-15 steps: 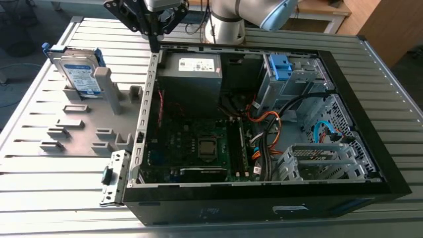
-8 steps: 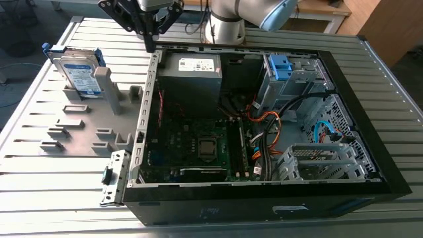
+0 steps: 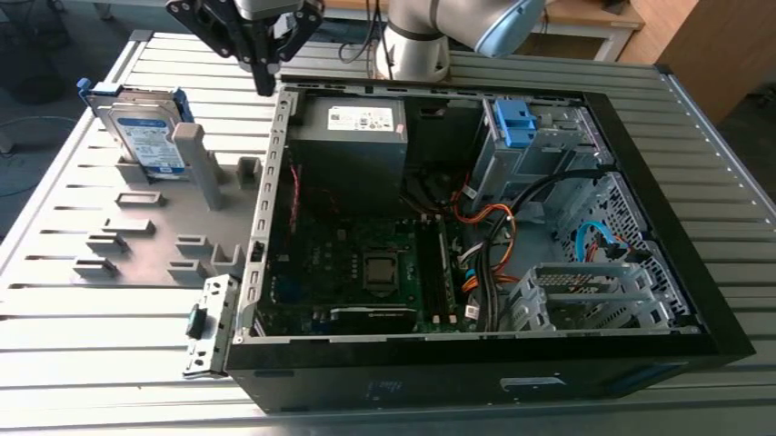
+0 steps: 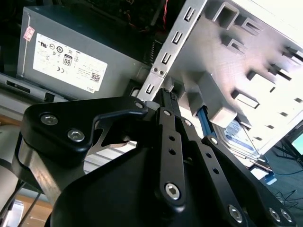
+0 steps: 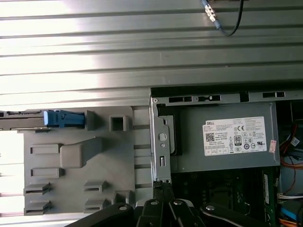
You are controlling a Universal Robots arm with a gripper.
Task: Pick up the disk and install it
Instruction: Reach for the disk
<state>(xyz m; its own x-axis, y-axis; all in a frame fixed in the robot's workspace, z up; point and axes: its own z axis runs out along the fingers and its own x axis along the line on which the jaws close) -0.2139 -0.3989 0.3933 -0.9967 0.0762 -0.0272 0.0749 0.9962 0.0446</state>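
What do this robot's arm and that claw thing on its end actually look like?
The arm is made of smooth, rounded silver-grey tubes, with a pale blue cap on one joint. At its end is the gripper. It is matt black, built of flat hinged bars dotted with silver screw heads, and narrows toward the tips.

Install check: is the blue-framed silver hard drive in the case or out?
Out. The blue-framed silver hard drive stands on edge in the grey holder beside the open black case.
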